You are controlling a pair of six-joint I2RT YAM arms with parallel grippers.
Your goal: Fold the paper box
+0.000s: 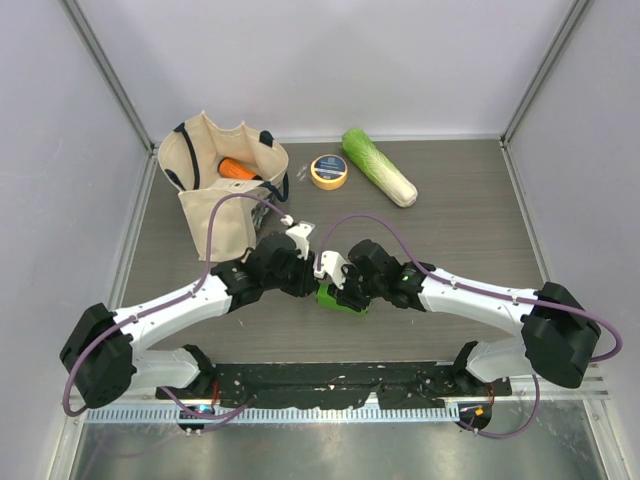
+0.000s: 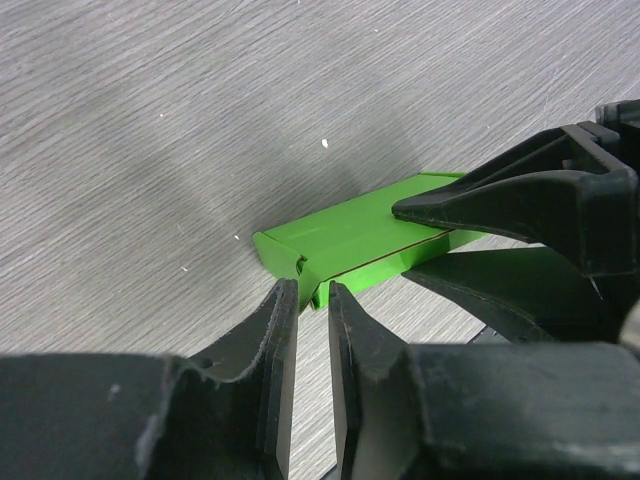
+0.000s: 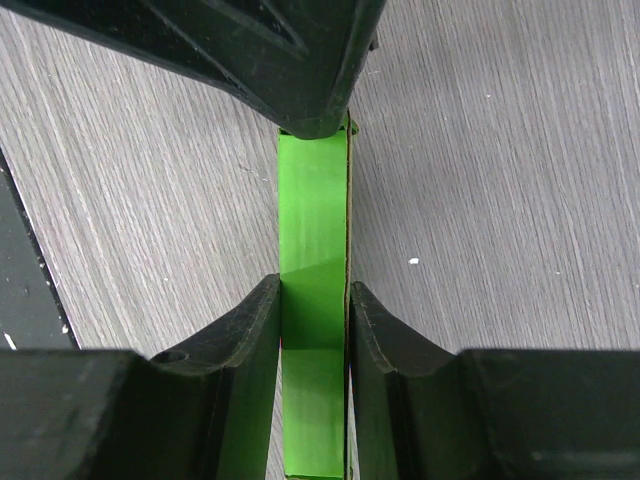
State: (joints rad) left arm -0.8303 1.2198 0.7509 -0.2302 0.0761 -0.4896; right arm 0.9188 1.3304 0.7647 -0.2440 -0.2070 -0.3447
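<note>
The paper box (image 3: 313, 200) is a narrow bright green card box held above the grey table, and it shows as a small green patch (image 1: 338, 300) between the two wrists in the top view. My right gripper (image 3: 313, 295) is shut on the box, one finger against each long side. In the left wrist view the box (image 2: 350, 235) lies just beyond my left gripper (image 2: 312, 295). The left jaws stand a narrow gap apart, with bare table showing between them. Their tips are right at the box's folded end flap. The right fingers (image 2: 500, 195) clamp the box's far part.
A beige tote bag (image 1: 225, 185) with an orange object (image 1: 237, 168) inside stands at the back left. A yellow tape roll (image 1: 329, 171) and a long pale-green cabbage (image 1: 380, 167) lie at the back. Grey walls close in the table.
</note>
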